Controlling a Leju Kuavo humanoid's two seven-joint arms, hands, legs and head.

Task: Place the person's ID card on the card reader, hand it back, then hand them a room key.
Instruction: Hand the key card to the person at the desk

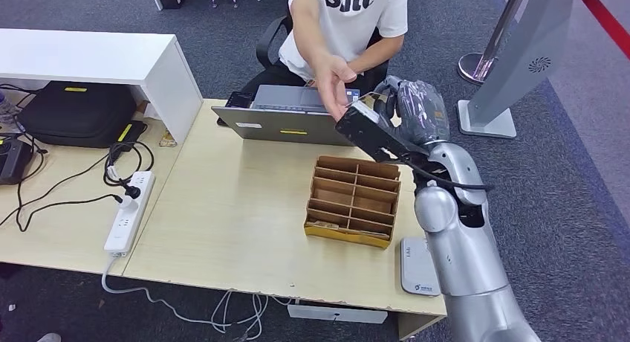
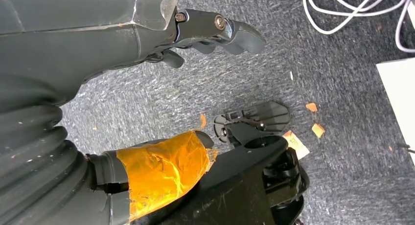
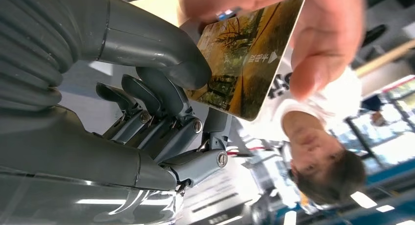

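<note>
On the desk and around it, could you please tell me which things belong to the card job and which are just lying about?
Job: card, right hand, person's hand, card reader, wooden organiser.
Lying about: laptop, power strip, black bag.

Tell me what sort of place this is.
Probably an office or lab mocked up as a hotel front desk: a wooden desk on grey carpet, a laptop, a power strip, a wooden card box and a white card reader.

Laptop [image 1: 278,123] and wooden organizer [image 1: 354,201] flank bare tabletop [image 1: 230,208].
</note>
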